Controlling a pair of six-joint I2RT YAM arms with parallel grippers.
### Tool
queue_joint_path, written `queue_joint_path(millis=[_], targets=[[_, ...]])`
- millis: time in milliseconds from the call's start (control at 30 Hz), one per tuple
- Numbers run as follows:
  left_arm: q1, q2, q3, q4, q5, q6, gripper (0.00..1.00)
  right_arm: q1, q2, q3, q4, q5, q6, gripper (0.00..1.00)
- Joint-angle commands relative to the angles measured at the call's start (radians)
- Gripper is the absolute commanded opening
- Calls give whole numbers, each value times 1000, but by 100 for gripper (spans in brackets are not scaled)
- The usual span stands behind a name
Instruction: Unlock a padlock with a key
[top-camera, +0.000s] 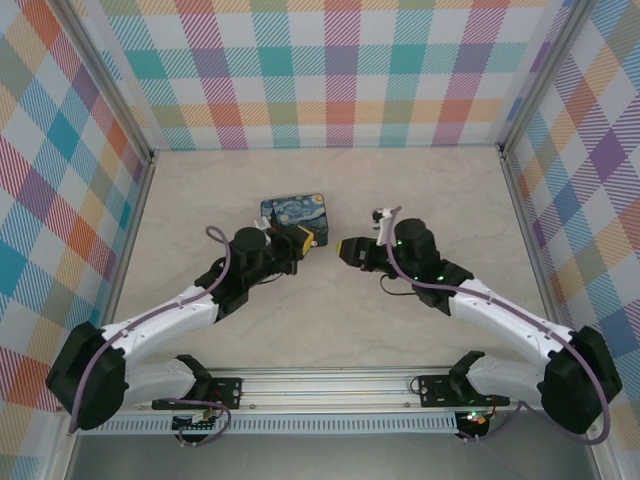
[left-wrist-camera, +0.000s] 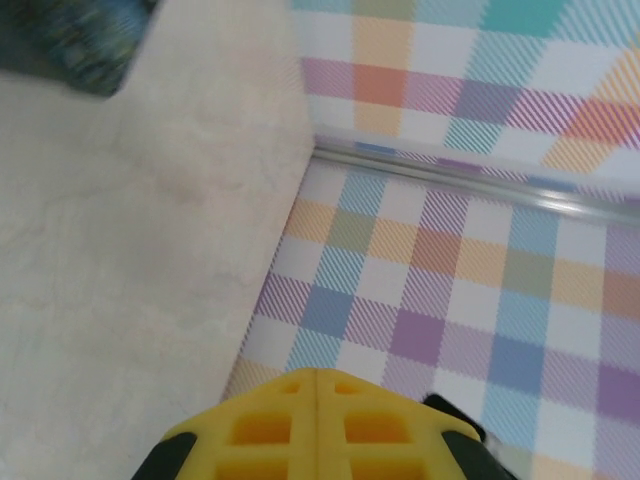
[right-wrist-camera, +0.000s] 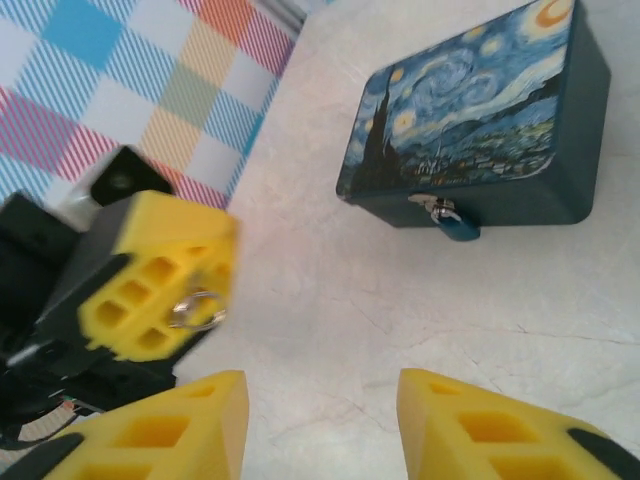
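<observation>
While the left gripper (top-camera: 303, 242) hangs just in front of the tin box (top-camera: 293, 208), its yellow jaws are pressed together on the key (right-wrist-camera: 197, 308). A tiny silver loop of the key pokes out at the tip. This can be seen from the right wrist, where the left gripper (right-wrist-camera: 160, 290) sits at the left side. From the left wrist, the left gripper (left-wrist-camera: 318, 425) shows its two yellow fingers flat against each other. A blurry corner of the tin box (left-wrist-camera: 70, 40) is at the top left of that view.

The padlock (right-wrist-camera: 458, 226) is small and blue. It hangs at the middle of the front side of the tin box (right-wrist-camera: 470, 110), under a little silver clasp, and it touches the box. The box lies flat on the tabletop (right-wrist-camera: 400, 320) and has a swirly night sky painted on its lid. The key and the padlock are apart, with bare tabletop between them.

The right gripper (top-camera: 347, 250) is to the right of the left one. The two tips point at each other with a small gap between them. Its jaws are spread wide. From its own wrist, the right gripper (right-wrist-camera: 320, 425) shows two yellow fingers (right-wrist-camera: 190, 425) far apart at the bottom. Both arms reach out over the pale tabletop (top-camera: 420, 190), and checked walls (top-camera: 340, 70) stand around it
</observation>
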Motion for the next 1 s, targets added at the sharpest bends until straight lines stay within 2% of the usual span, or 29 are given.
queue_joint_path(millis=[0,167,333,433,733,833,967], targets=[[-24,-65,40,-3,-76,383,0,-50,-48,-40,155,-203,15,56],[-43,-76,55,89,5,672,0,-71,-66,-58,346,-350,33,76],[-50,-73,89,142,80,810,0,-71,-34,-33,486,-421,64,81],[-51,-68,87,210,96,810,0,-63,-2,-17,547,-418,71,78],[-54,-41,99,268,110,754,0,-21,105,15,677,-370,109,64],[-55,-38,97,268,108,748,0,-11,125,32,690,-373,114,62],[-56,-38,89,273,95,735,0,-1,145,44,689,-371,115,53]])
